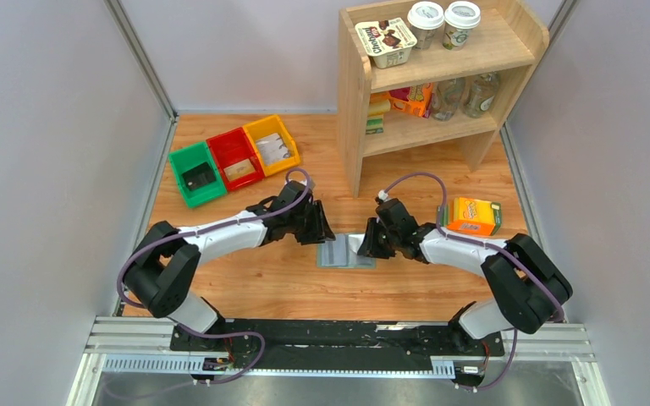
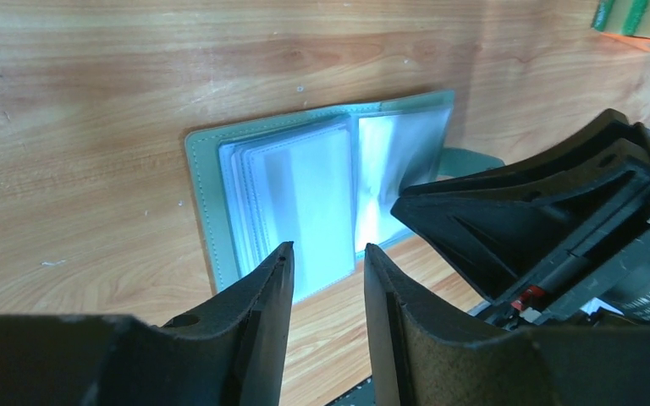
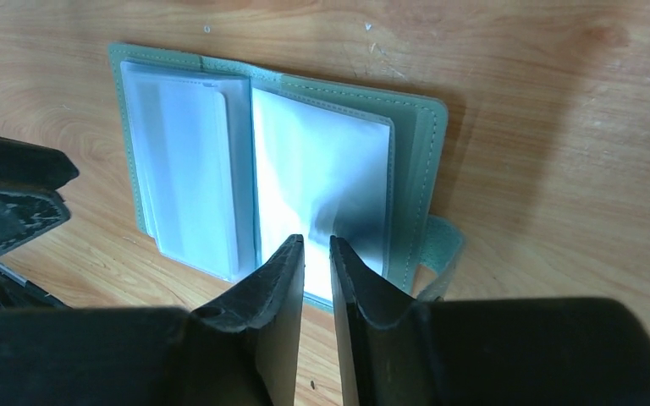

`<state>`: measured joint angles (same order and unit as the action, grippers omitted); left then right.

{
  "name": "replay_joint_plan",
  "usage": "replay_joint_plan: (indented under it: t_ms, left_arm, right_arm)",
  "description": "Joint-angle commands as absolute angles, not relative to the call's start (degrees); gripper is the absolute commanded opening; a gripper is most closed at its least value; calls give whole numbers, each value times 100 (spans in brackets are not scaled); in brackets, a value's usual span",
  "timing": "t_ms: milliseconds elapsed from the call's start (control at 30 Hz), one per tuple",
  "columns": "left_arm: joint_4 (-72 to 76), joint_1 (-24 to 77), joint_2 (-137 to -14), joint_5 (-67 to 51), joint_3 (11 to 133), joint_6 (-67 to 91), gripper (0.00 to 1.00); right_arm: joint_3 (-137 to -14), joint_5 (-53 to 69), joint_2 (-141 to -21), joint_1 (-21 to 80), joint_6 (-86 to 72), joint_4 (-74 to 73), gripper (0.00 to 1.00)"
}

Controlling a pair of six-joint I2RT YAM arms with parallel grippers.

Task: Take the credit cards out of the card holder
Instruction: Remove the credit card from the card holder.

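Top, left-wrist and right-wrist views. The card holder (image 1: pixel 346 253) lies opened flat on the bench (image 1: pixel 262 283), midway between the two arms, inner face up. Its long axis runs left to right across the bench, and its spine runs from near to far. We note the small tab (image 3: pixel 442 245) at the outer edge of the right-hand leaf.

The left claw (image 2: pixel 326 279) stands spread with nothing between its jaws. The left leaf, with its stack of clear sleeves (image 2: pixel 292 190), lies just ahead of and below its tips. The right claw (image 3: pixel 315 271) comes in from the opposite side with its jaws drawn close, leaving only a narrow slit. We see nothing clamped in it. Its tips hang over the edge of the right leaf's sleeve (image 3: pixel 322 169), which looks slightly bowed there. We cannot tell whether they touch it.

We judge the right claw to be closer to its leaf than the left claw is to its own, but the coming move turns on which sleeve mouth faces which claw.

The sleeves read pale and glossy, and we cannot make out a card in them.

Away from the work, three bins sit at the far left of the bench:
- The green bin (image 1: pixel 195 175) holds something dark.
- The red bin (image 1: pixel 235 158) holds a pale flat item.
- The yellow bin (image 1: pixel 272 144) holds greyish flat items.

An orange carton (image 1: pixel 472 216) sits on the bench to the right. The wooden shelf (image 1: pixel 354 110) carries cups, a tub, bottles and cartons.
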<state>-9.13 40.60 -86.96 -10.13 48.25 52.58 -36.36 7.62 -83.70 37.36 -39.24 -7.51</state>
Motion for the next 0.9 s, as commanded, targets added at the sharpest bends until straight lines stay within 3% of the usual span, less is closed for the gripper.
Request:
replay_joint_plan:
  t_ms: [0, 867]
  left_arm:
    - [-949, 4122, -8929, -905, 5053, 5335, 44]
    - [-1072, 4148, -9413, -967, 5335, 5291, 47]
  right_arm:
    - [-3472, 659, -8446, 3648, -3990, -712, 24]
    - [-3331, 782, -8420, 3603, -4017, -510, 24]
